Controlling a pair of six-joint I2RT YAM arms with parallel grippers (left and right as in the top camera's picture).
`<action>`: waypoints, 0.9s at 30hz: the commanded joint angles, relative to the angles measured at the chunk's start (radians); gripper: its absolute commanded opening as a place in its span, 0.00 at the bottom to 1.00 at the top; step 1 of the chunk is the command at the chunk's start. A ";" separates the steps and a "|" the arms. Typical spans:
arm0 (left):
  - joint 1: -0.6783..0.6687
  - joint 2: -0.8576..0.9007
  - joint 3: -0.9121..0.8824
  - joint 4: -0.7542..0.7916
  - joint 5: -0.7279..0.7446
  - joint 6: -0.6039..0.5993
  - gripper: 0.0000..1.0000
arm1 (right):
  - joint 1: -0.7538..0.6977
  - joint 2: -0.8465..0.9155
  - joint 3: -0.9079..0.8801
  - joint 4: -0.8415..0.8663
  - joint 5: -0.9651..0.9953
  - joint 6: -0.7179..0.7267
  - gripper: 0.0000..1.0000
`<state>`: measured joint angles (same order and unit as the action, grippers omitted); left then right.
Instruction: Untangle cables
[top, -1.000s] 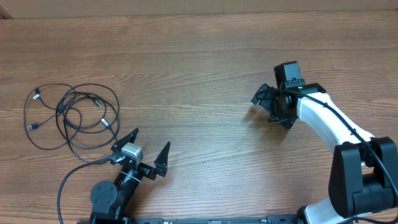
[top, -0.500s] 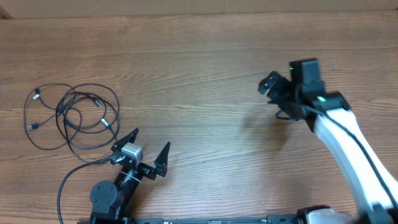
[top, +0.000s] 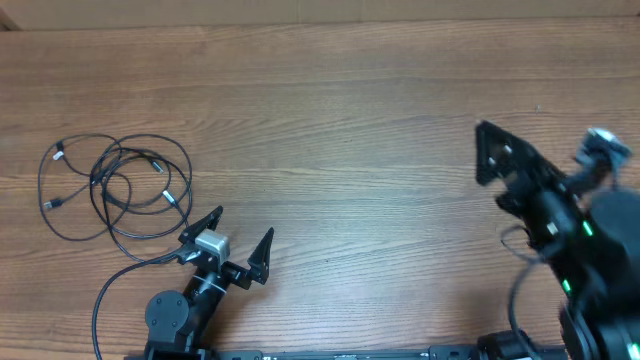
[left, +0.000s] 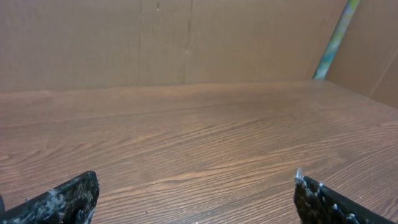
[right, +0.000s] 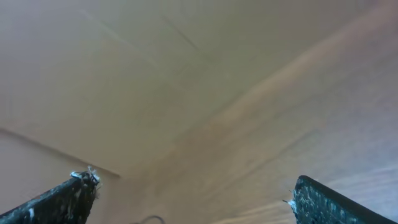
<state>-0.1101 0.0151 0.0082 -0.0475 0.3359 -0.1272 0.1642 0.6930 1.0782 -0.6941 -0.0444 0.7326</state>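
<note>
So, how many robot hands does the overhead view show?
2. The left hand, open, sits at the lower left near the cables; the right hand, also open, is at the right edge.

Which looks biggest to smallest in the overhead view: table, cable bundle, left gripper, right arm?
1. table
2. right arm, which seems close to the camera and is partly cut off by the frame, so its rank over the cables is unsure
3. cable bundle
4. left gripper
</note>
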 joint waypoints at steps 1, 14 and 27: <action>-0.001 -0.011 -0.003 -0.001 -0.004 0.015 1.00 | -0.001 -0.091 0.008 -0.001 0.010 -0.005 1.00; -0.001 -0.011 -0.003 -0.001 -0.004 0.015 1.00 | -0.001 -0.109 -0.056 -0.123 0.010 -0.005 1.00; -0.001 -0.011 -0.003 -0.001 -0.004 0.015 1.00 | -0.001 -0.439 -0.344 -0.123 0.088 0.003 1.00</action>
<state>-0.1101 0.0151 0.0082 -0.0479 0.3355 -0.1272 0.1642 0.3443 0.7708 -0.8230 0.0128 0.7330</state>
